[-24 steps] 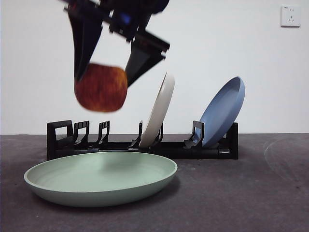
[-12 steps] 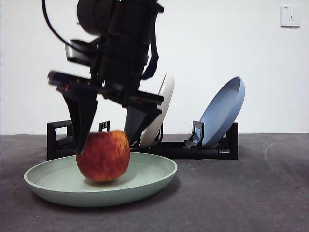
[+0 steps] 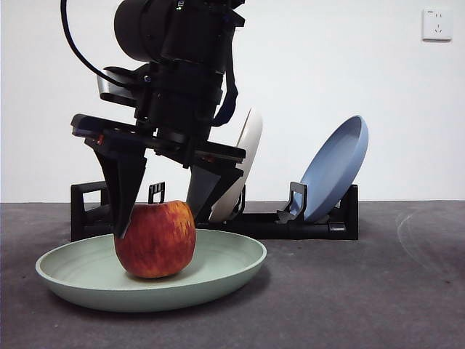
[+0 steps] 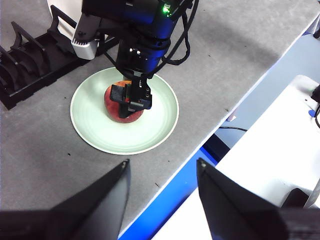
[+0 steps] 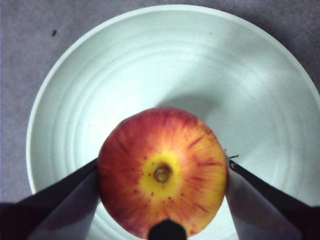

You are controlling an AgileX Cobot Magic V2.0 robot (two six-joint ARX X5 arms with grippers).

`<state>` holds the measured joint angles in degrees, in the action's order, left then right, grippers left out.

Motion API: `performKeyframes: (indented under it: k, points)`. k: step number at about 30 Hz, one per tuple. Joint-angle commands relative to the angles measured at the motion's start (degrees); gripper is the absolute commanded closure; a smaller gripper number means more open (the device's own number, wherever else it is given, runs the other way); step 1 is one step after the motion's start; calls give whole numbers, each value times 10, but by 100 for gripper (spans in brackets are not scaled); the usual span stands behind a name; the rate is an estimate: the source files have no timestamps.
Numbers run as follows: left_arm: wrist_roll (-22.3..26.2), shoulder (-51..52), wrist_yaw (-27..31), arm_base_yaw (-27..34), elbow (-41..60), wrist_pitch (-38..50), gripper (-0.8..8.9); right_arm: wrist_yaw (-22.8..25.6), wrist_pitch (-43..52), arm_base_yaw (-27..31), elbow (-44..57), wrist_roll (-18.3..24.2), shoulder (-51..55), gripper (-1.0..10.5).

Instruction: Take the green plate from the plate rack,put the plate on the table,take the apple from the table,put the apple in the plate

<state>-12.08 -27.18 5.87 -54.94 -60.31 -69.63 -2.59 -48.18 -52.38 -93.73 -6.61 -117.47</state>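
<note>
Front view, left to right: black plate rack (image 3: pixel 218 218) runs along the back of the dark grey table (image 3: pixel 363 305), squared loop handle at its left end. In front of it the green plate (image 3: pixel 87 280) lies flat on the table, left of centre. The apple (image 3: pixel 155 239) sits in the plate, its base touching the plate floor, stem end up. Right gripper (image 3: pixel 160 218) comes down from above, big and dark, one jaw on each side of the apple. Right of that, a cream-white plate (image 3: pixel 243 163) leans in a rack slot, partly behind the arm. Further right a blue plate (image 3: pixel 334 167) leans at the rack's right end. Wall socket (image 3: pixel 437 23) top right.

Right wrist view: the jaws flank the apple (image 5: pixel 162 170) at its widest part, tips just at the skin on both sides; whether they grip or have just let go, can't tell. Apple slightly off the middle of the green plate (image 5: pixel 90 90).

Left wrist view: left gripper (image 4: pixel 162 175) high and well apart from the plate, near the table edge, jaws spread, nothing between them. Right gripper (image 4: pixel 132 100) over the apple (image 4: pixel 117 107) in the green plate (image 4: pixel 90 130); rack (image 4: pixel 30 65) beyond.
</note>
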Motion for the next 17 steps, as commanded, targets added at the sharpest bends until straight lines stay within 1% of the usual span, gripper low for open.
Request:
performKeyframes:
  k: [1,8,11,14,17]
  points:
    - [-4,0,2,-2,1,0,593,0,-2,-1,-2,-3,-6,365]
    - [-8,0,2,-2,1,-2,593,0,-3,-1,-2,-7,-5,365]
    - [-8,0,2,-2,1,-1,593,0,-18,-1,-5,-7,-3,366]
    - [-8,0,2,-2,1,0,593,0,-64,0,-21,-3,1,366]
    - [-8,0,2,-2,1,8,593,-3,-132,5,-53,17,15,384]
